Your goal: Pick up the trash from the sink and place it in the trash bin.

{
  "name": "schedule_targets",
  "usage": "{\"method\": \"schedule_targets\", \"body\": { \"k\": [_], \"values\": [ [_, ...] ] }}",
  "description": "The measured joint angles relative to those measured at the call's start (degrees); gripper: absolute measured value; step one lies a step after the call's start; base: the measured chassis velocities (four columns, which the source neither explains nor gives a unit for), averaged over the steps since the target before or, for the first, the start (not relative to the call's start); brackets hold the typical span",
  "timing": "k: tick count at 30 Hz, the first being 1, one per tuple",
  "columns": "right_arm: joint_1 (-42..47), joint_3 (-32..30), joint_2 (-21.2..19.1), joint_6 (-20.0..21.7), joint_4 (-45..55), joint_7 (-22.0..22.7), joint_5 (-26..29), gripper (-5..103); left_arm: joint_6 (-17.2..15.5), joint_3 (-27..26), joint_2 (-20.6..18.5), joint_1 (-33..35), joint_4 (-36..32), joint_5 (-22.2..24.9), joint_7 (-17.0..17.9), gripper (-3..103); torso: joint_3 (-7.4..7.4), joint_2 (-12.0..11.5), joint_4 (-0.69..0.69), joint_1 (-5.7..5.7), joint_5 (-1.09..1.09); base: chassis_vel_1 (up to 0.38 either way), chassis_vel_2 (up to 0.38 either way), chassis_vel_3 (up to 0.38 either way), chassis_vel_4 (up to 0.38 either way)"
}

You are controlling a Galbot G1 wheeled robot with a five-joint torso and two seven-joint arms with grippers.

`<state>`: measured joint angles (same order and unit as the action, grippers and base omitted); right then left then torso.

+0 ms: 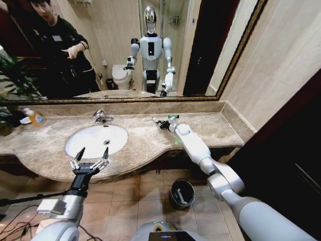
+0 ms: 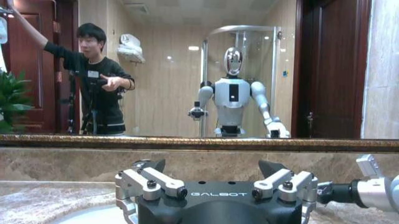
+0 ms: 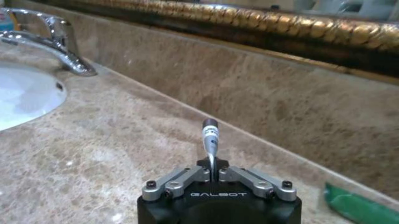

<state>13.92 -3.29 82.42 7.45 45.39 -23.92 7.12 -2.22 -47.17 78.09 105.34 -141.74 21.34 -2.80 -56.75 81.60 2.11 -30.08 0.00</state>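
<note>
Your right claw is pressed together on a thin white stick-like piece with a dark tip, which stands up out of the closed fingers; it hangs low over the beige veined marble bench to the right of the white oval sink, near the back wall under the gold-framed mirror. A green flat piece lies on the bench just beside that claw, against the backsplash. The right arm reaches well forward from the shoulder, elbow bent over the floor. Your left claw is spread wide, fingers pointing up and forward, poised at the sink's front edge with nothing between them. The basin looks bare from the head view, so I judge the sink itself mostly cleared. The small round dark trash bin with a shiny metal rim stands on the tiled floor below the bench, with something pale already inside. What's left: carry the held piece to the bin, then the green one.
</note>
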Motion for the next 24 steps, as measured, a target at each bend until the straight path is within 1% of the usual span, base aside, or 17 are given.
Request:
{"method": "schedule_targets", "body": {
  "k": [3, 5, 6, 8, 9, 10, 12, 13, 14, 16, 17, 19, 20, 21, 23, 24],
  "values": [
    [2.4, 1.1, -2.5, 0.8, 6.8, 4.4, 4.8, 0, 0.0, 0.0, 0.0, 0.0, 0.0, 0.0, 0.0, 100, 0.00, 0.0, 0.00, 0.00, 0.01, 0.000, 0.000, 0.000, 0.000],
    [3.1, 1.2, -3.1, 1.0, 8.4, 5.0, 5.7, 0, 0.0, 0.0, 0.0, 0.0, 0.0, 0.0, 0.0, 100, 0.00, 0.0, 0.01, 0.00, 0.00, 0.000, 0.000, 0.000, 0.000],
    [5.0, 1.6, -5.4, 2.1, 13.6, 7.2, 8.6, 0, 0.0, 0.0, 0.0, 0.0, 0.0, 0.0, 0.0, 100, 0.00, 0.0, 0.00, 0.00, 0.02, 0.000, 0.000, 0.000, 0.000],
    [7.2, 1.9, -8.0, 3.7, 19.8, 9.9, 11.6, 0, 0.0, 0.0, 0.0, 0.0, 0.0, 0.0, 0.0, 100, 0.00, 0.0, 0.00, 0.00, 0.02, 0.000, 0.000, 0.000, 0.000],
    [7.2, 1.9, -8.0, 3.7, 19.8, 9.9, 11.6, 0, 0.0, 0.0, 0.0, 0.0, 0.0, 0.0, 0.0, 100, 0.00, 0.0, 0.00, 0.00, 0.02, 0.000, 0.000, 0.000, 0.000],
    [9.2, 2.0, -10.3, 4.9, 24.5, 12.2, 14.2, 0, 0.0, 0.0, 0.0, 0.0, 0.0, 0.0, 0.0, 100, 0.01, 0.0, 0.01, 0.00, 0.01, 0.000, 0.000, 0.000, 0.000],
    [12.6, 1.8, -13.6, 6.4, 31.1, 15.8, 17.9, 0, 0.0, 0.0, 0.0, 0.0, 0.0, 0.0, 0.0, 100, 0.01, 0.0, 0.00, 0.00, 0.01, 0.000, 0.000, 0.000, 0.000],
    [12.6, 1.8, -13.6, 6.4, 31.1, 15.8, 17.9, 0, 0.0, 0.0, 0.0, 0.0, 0.0, 0.0, 0.0, 100, 0.01, 0.0, 0.00, 0.00, 0.01, 0.000, 0.000, 0.000, 0.000],
    [15.2, 0.9, -15.9, 7.1, 35.8, 18.2, 20.2, 0, 0.0, 0.0, 0.0, 0.0, 0.0, 0.0, 0.0, 100, 0.00, 0.0, 0.00, 0.00, 0.03, 0.000, 0.000, 0.000, 0.000],
    [20.2, -1.3, -19.6, 7.4, 43.7, 22.5, 23.5, 0, 0.0, 0.0, 0.0, 0.0, 0.0, 0.0, 0.0, 100, 0.01, 0.0, -0.01, 0.00, 0.01, 0.000, 0.000, 0.000, 0.000],
    [20.2, -1.3, -19.6, 7.4, 43.7, 22.5, 23.5, 0, 0.0, 0.0, 0.0, 0.0, 0.0, 0.0, 0.0, 100, 0.01, 0.0, -0.01, 0.00, 0.01, 0.000, 0.000, 0.000, 0.000],
    [26.7, -5.0, -22.5, 7.5, 51.5, 25.3, 24.6, 0, 0.0, 0.0, 0.0, 0.0, 0.0, 0.0, 0.0, 100, 0.01, 0.0, -0.01, 0.00, 0.01, 0.000, 0.000, 0.000, 0.000],
    [29.6, -6.6, -23.0, 7.7, 54.6, 26.6, 24.9, 0, 0.0, 0.0, 0.0, 0.0, 0.0, 0.0, 0.0, 100, 0.01, 0.0, 0.00, 0.00, 0.01, 0.000, 0.000, 0.000, 0.000],
    [29.6, -6.6, -23.0, 7.7, 54.6, 26.6, 24.9, 0, 0.0, 0.0, 0.0, 0.0, 0.0, 0.0, 0.0, 100, 0.01, 0.0, 0.00, 0.00, 0.01, 0.000, 0.000, 0.000, 0.000],
    [36.1, -9.4, -24.0, 8.3, 60.7, 29.3, 26.0, 0, 0.0, 0.0, 0.0, 0.0, 0.0, 0.0, 0.0, 100, 0.01, 0.0, 0.00, 0.00, 0.04, 0.000, 0.000, 0.000, 0.000],
    [41.3, -12.2, -25.1, 8.7, 65.2, 30.8, 26.5, 0, 0.0, 0.0, 0.0, 0.0, 0.0, 0.0, 0.0, 100, 0.01, 0.0, -0.01, 0.00, 0.03, 0.000, 0.000, 0.000, 0.000]
  ]
}}
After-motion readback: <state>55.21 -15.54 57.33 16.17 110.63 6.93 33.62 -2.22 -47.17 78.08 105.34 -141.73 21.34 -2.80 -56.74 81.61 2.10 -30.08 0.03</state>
